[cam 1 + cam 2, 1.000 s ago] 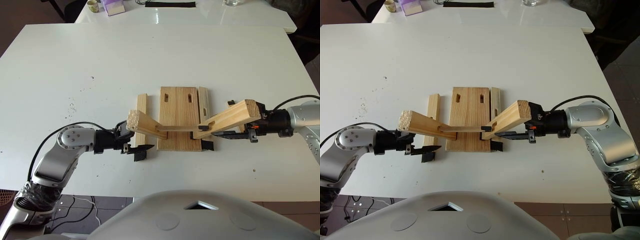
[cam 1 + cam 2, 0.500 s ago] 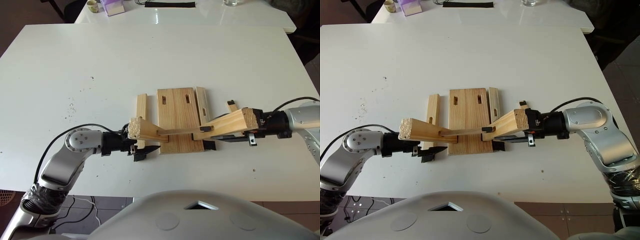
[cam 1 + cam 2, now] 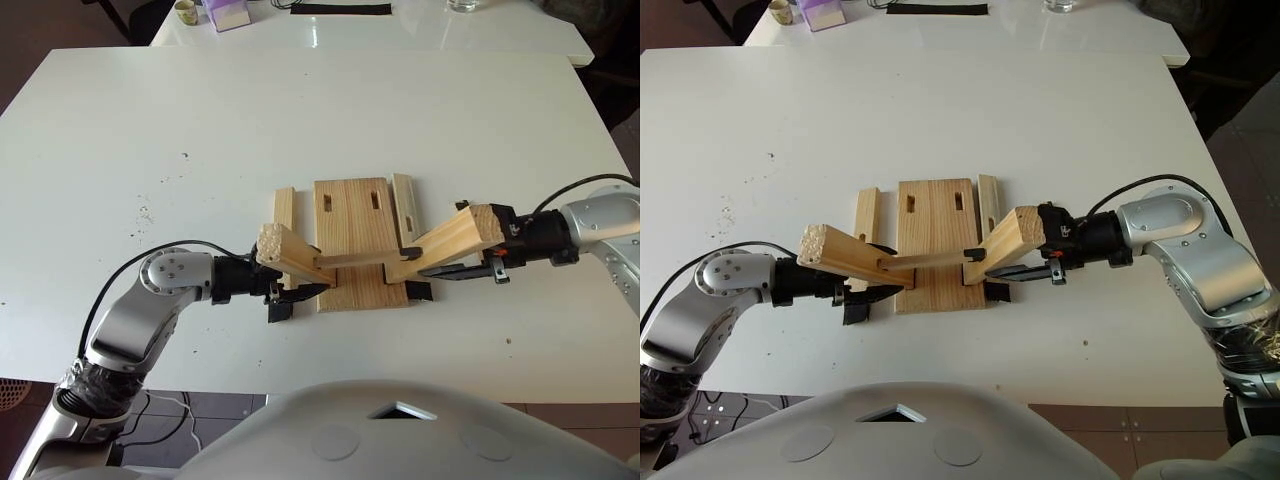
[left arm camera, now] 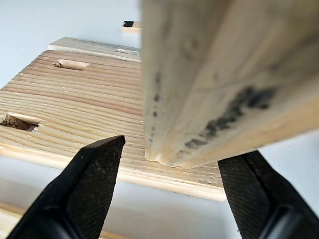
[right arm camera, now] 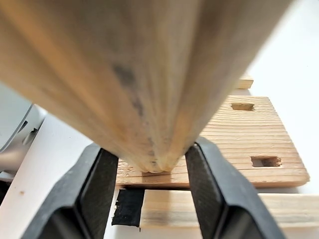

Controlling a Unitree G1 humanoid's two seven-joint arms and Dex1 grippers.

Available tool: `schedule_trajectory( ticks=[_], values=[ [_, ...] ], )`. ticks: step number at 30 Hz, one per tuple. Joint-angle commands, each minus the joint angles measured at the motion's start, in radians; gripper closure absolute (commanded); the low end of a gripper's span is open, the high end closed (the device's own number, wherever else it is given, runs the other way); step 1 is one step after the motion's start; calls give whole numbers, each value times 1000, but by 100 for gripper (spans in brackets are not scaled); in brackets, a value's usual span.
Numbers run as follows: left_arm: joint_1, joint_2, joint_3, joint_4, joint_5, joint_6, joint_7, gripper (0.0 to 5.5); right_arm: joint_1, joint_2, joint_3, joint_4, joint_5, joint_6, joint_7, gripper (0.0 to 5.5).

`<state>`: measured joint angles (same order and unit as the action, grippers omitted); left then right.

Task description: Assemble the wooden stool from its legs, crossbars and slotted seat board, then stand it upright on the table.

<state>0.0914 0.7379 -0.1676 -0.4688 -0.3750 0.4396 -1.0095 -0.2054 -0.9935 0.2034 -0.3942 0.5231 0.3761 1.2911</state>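
The slotted seat board (image 3: 352, 215) lies flat at mid-table. Above its near edge two thick legs tilt toward each other, with a thin crossbar (image 3: 355, 261) spanning between them. My left gripper (image 3: 293, 298) is shut on the left leg (image 3: 283, 255), whose underside shows between the black fingers (image 4: 94, 172) in the left wrist view. My right gripper (image 3: 428, 278) is shut on the right leg (image 3: 450, 238), clamped between its fingers (image 5: 97, 196). One loose leg (image 3: 284, 208) lies along the board's left side, and another (image 3: 404, 203) lies along its right side.
A small black-tipped wood piece (image 3: 462, 205) lies right of the board. A cup (image 3: 185, 12), a purple box (image 3: 226, 13) and a black strip (image 3: 340, 9) sit on the far table. The table's near edge runs just behind both arms.
Both grippers have drawn inward, bringing the two legs closer together on the crossbar. The joined pieces stayed at about the same height over the board, and the right leg now tilts up steeper.
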Motion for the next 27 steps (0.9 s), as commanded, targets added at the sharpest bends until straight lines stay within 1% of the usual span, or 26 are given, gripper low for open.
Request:
schedule_trajectory(
  ticks=[1,6,12,16,21,27],
  values=[
    [-49,-17,-13,-14,4,11,24,224,0,0,123,-10,-65,38,75,350],
    [-94,-37,-35,-54,1,50,36,224,-6,6,190,-3,-124,38,61,350],
    [-151,-50,-66,-67,6,73,20,224,14,21,229,76,-162,36,40,350],
    [-154,-22,-56,-15,20,50,-12,224,49,21,236,117,-187,-3,29,350],
    [-151,37,-2,92,18,-3,-92,224,80,12,238,118,-185,-25,5,350],
    [-213,37,40,280,1,-34,-137,224,64,21,247,121,-188,-31,-32,350]
  ],
)
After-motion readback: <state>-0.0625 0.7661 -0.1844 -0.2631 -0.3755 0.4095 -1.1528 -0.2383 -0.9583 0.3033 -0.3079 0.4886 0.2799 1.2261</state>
